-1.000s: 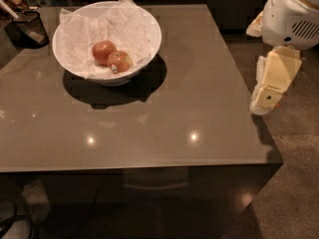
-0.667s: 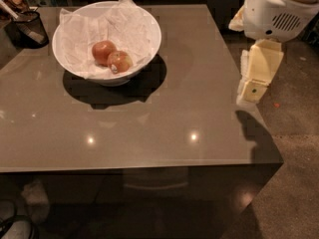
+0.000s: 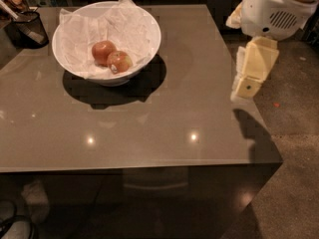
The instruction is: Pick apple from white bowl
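The white bowl [image 3: 153, 43], wide and lined with crumpled white paper, stands at the back left of the grey table [image 3: 164, 118]. Two apples lie in it side by side. The apple [image 3: 120, 61] at the front right is red with a yellowish patch and a small pale sticker. The evenly red apple [image 3: 102, 51] touches it on its left. My gripper [image 3: 247, 83] hangs from the white arm [image 3: 276, 11] over the table's right edge, pointing down, well to the right of the bowl and empty.
A dark mesh cup [image 3: 27, 29] with items in it stands at the table's back left corner. The table's right edge runs below the gripper, with speckled floor [image 3: 294, 133] beyond it. The front edge is near the frame's lower part.
The arm and gripper have moved left, from beyond the table's right side to over its right edge. The bowl and apples have not moved.
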